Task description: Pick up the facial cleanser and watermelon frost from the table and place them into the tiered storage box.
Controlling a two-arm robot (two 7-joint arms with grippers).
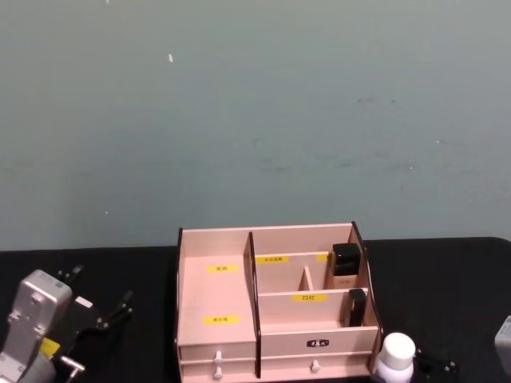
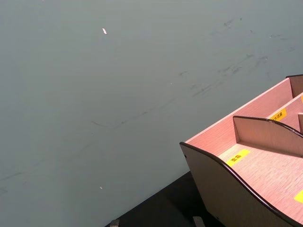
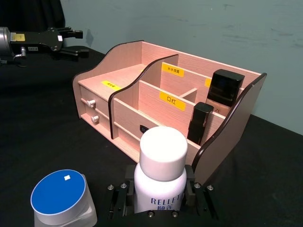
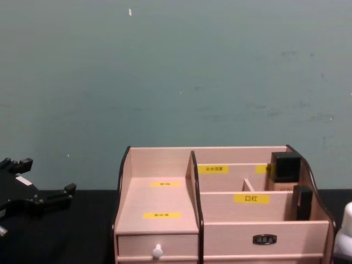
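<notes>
Your left gripper (image 1: 100,294) hung over the counter (image 1: 152,267) well left of the tiered storage box (image 1: 219,295), its fingers spread wide and holding nothing. At the box's front right corner your right gripper (image 3: 158,191) had its fingers (image 3: 190,179) pressed against both sides of the upright facial cleanser (image 3: 161,158), and the watermelon frost (image 3: 61,198) stood on the counter just beside that bottle, in front of the box and outside it.

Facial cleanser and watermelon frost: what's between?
Right wrist view: one finger of the right gripper, shut on the facial cleanser, then bare black table before the watermelon frost. Left gripper sits open left of the tiered storage box.
</notes>
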